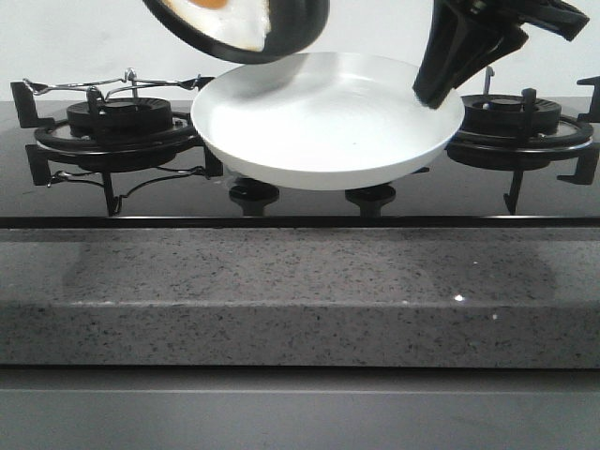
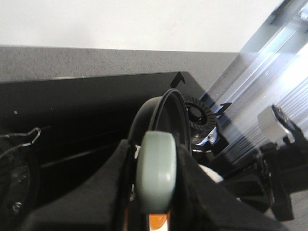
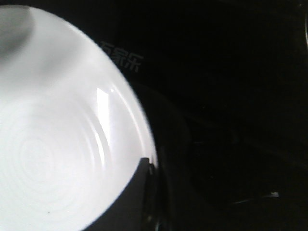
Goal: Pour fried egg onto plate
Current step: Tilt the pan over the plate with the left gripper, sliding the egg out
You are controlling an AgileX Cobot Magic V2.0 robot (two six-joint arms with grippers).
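A black frying pan (image 1: 298,28) hangs tilted at the top of the front view, above the far left rim of the plate. The fried egg (image 1: 230,19) lies inside it, white with an orange yolk, cut off by the frame's top edge. My left gripper (image 2: 155,161) is shut on the pan's grey-green handle (image 2: 155,173); it is out of sight in the front view. The white plate (image 1: 323,117) is held raised between the two burners, empty. My right gripper (image 1: 433,94) is shut on its right rim, one finger (image 3: 139,187) lying over the plate (image 3: 57,144).
A left burner grate (image 1: 117,122) carries a thin wire stand (image 1: 122,84). A right burner grate (image 1: 520,117) sits just behind my right gripper. Two black knobs (image 1: 253,195) (image 1: 370,197) are under the plate. A grey stone counter edge (image 1: 300,291) runs along the front.
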